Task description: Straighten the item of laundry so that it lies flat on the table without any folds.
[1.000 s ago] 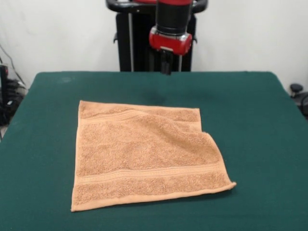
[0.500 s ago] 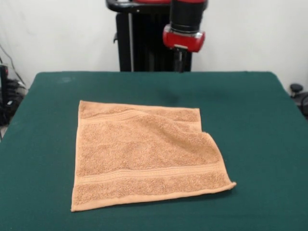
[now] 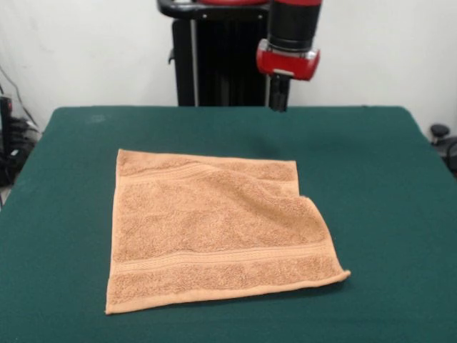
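Arm cut off at top edge, gripper (image 3: 278, 104) above the table's (image 3: 385, 179) far edge, fingers seem closed and empty, orange terry towel (image 3: 214, 229) on green felt, right edge folded, woven stripes.

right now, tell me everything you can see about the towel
The towel is a small, roughly square orange-tan piece of looped terry cloth with a woven band stripe near its far edge and another near its near edge. It lies spread on the green table, left of the middle, and touches nothing else. It is mostly flat, but at the far right corner the cloth is folded, leaving a stepped edge there. The near right corner pokes out a little. The gripper hangs above the table beyond it, well clear.
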